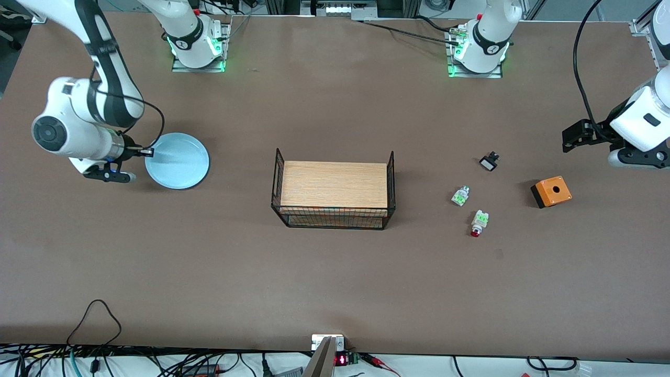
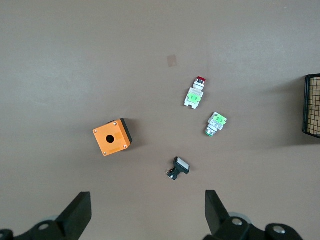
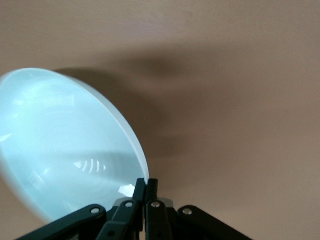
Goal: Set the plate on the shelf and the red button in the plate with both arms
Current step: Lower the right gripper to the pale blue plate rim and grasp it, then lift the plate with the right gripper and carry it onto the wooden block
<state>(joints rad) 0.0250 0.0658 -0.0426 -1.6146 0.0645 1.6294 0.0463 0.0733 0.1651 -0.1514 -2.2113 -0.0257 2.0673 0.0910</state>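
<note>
The pale-blue plate [image 1: 177, 160] lies toward the right arm's end of the table. My right gripper [image 1: 148, 152] is shut on its rim at the edge nearest that arm; in the right wrist view the fingers pinch the plate [image 3: 60, 145] rim between them, gripper [image 3: 146, 183]. The red button [image 1: 478, 223] lies on its side toward the left arm's end, red cap toward the front camera, and shows in the left wrist view too [image 2: 195, 92]. My left gripper [image 1: 639, 157] hangs open over the table's end beside the orange box, holding nothing [image 2: 146, 215].
A wire basket [image 1: 335, 220] with a wooden floor stands mid-table; its corner [image 2: 312, 105] shows in the left wrist view. Near the red button lie a white-green part [image 1: 460, 196], a small black part [image 1: 489, 161] and an orange box with a hole [image 1: 551, 191].
</note>
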